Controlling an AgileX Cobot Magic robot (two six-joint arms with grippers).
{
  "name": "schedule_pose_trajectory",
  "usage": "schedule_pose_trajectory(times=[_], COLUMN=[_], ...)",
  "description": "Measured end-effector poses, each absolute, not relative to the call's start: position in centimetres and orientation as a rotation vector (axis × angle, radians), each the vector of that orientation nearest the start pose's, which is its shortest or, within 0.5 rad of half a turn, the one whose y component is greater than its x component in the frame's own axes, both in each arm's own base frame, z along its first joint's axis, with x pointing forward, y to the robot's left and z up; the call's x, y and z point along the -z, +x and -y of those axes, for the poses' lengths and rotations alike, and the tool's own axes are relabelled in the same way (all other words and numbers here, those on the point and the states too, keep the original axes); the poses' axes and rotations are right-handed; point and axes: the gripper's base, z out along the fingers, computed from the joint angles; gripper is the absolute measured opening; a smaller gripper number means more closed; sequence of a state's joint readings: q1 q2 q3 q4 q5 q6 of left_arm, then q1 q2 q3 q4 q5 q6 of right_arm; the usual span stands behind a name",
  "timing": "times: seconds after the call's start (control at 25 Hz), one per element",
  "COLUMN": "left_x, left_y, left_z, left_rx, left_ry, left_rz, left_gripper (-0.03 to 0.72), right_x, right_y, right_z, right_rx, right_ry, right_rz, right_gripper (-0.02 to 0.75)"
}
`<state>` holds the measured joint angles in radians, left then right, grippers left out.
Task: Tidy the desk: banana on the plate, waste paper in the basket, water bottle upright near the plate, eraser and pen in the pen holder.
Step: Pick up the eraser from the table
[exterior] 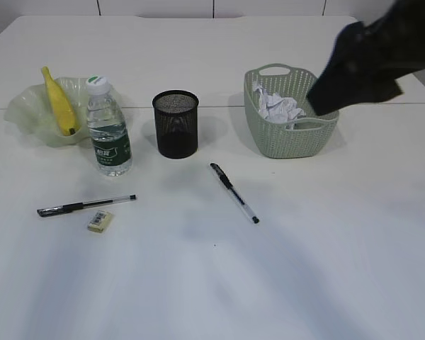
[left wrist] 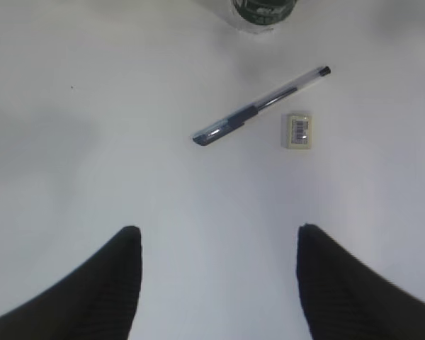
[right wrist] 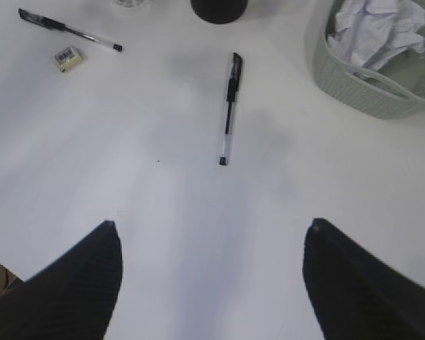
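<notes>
On the desk (exterior: pixel 326 255), the basket (exterior: pixel 269 134) at the right rear holds the waste paper (exterior: pixel 278 106), the plate (exterior: pixel 28 106) at the left rear holds the banana (exterior: pixel 59 105), and the bottle (exterior: pixel 108 127) stands upright just beside the plate, with the pen holder (exterior: pixel 176 124) between bottle and basket. One pen (exterior: pixel 234 192) lies in front of the holder, a second pen (exterior: pixel 85 205) lies front-left, and the eraser (exterior: pixel 100 221) sits just beside it. The left gripper (left wrist: pixel 218 244) hangs open and empty above the second pen and eraser, and the right gripper (right wrist: pixel 211 237) is open and empty above bare desk near the first pen.
</notes>
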<state>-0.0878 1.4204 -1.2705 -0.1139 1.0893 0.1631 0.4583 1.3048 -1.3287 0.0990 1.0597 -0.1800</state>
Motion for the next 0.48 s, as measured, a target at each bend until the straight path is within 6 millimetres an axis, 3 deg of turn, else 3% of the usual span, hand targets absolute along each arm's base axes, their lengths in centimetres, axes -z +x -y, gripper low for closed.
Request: schedule_pose_trajectory(times=[0.2,0.48], left_x=[-31.9,-32.3], left_y=[25.2,21.7], left_z=[3.2,3.0], left_rx=[0.137,0.152], left_ry=[0.286,0.278], left_rz=[-2.689,-2.645], left_gripper=[0.485,0.485], right_x=[-36.7,-33.2], right_y=[26.6,29.8], right_z=[-17.5,-24.9], right_rx=[-0.249,-0.242], right_ry=[-0.921,-1.111], right_rz=[-2.438,-2.449], right_gripper=[0.589,0.589])
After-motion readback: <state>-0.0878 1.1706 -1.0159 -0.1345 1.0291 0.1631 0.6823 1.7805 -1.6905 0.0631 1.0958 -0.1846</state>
